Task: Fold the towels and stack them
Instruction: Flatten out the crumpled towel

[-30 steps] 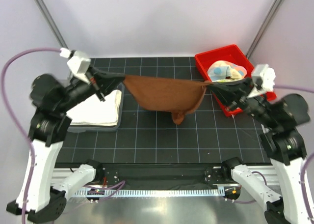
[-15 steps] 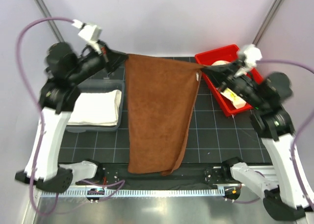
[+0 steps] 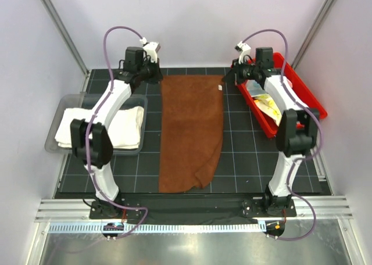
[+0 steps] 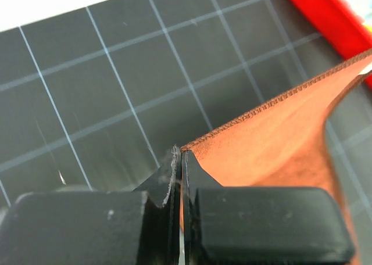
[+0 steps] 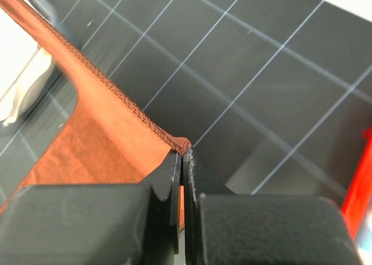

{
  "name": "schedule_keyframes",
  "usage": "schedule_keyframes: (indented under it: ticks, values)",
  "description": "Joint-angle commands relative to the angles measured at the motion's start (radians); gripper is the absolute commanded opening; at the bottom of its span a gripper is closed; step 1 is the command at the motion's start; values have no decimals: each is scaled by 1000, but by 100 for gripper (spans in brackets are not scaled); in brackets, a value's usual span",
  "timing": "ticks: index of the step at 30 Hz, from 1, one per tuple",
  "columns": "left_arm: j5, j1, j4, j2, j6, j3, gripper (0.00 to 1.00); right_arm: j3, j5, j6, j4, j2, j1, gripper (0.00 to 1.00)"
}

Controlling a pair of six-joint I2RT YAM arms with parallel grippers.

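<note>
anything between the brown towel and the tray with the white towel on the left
Nothing lies on the mat between the brown towel and the tray; only the tray's own wall and the left arm stretched over it intervene.

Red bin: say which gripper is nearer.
Right. The right gripper, pinching a far corner of the brown towel, sits beside the red bin; the left gripper holds the other corner, across the towel.

The brown towel [image 3: 192, 131] is a plain rust brown with a darker stitched hem. The worktop [image 3: 250, 160] is black, ruled with a thin white grid. The bin [image 3: 314, 99] is bright red, the folded towel [image 3: 110, 128] cream-white.
</note>
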Motion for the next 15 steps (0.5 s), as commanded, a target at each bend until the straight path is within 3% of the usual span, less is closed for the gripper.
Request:
schedule_keyframes:
  ticks: [1, 6, 10, 15]
  values:
    - [-56, 41, 179, 100, 64, 101, 0, 206, -103, -27, 21, 109, -24, 1]
    - [-64, 58, 186, 250, 86, 251, 0, 315, -132, 102, 226, 270, -25, 1]
    - [-70, 59, 192, 340, 98, 316, 0, 436, -112, 149, 228, 408, -27, 2]
    - [-76, 61, 233, 421, 128, 344, 0, 458, -25, 223, 332, 462, -27, 5]
